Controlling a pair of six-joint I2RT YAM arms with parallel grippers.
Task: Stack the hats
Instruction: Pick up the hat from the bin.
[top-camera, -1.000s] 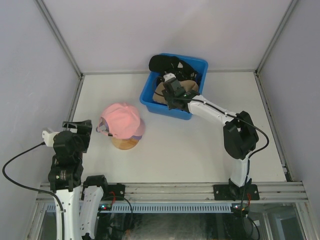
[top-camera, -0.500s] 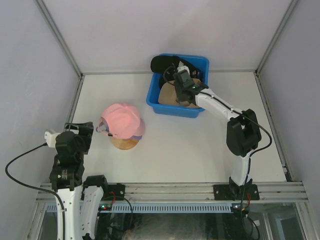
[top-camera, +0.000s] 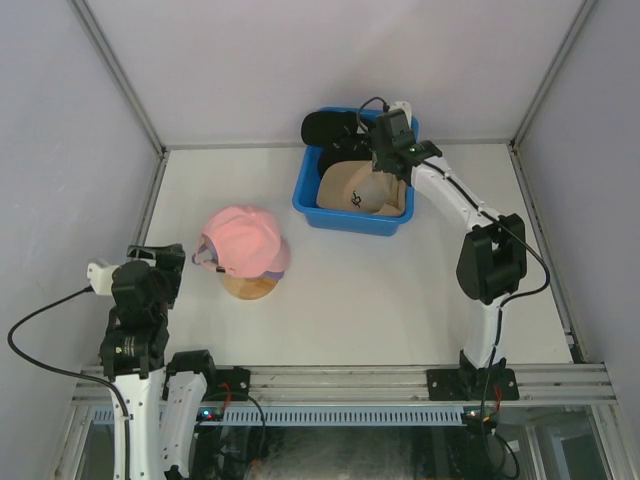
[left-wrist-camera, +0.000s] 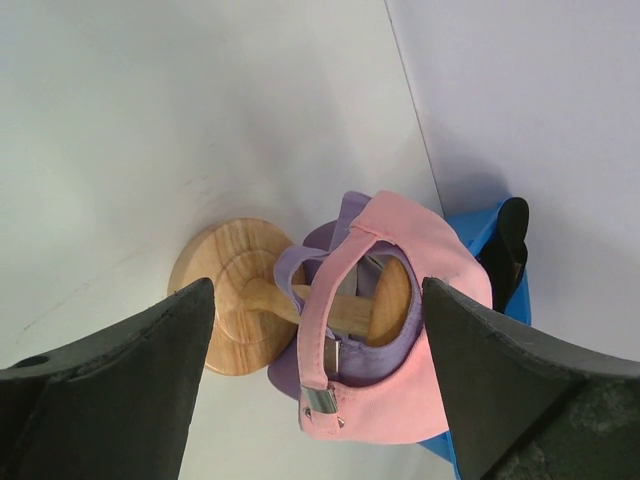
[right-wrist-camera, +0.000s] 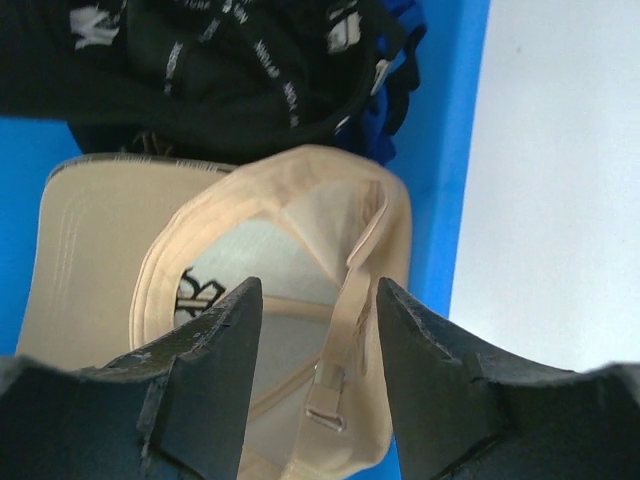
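Tan cap (right-wrist-camera: 250, 240) lies upturned beneath the spread right claw (right-wrist-camera: 318, 300).

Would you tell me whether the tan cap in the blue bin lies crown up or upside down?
Upside down: the tan cap turns its hollow inside and back strap up toward the right wrist camera.

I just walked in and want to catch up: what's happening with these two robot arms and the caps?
The right gripper hangs over the blue plastic bin, its jaws open above an upturned tan fabric cap that it isn't gripping. A black cap lies across the bin's back rim. The left gripper hovers open near the table's left edge, holding nothing. A pink fabric cap already sits over a lavender cap on the round wooden stand.
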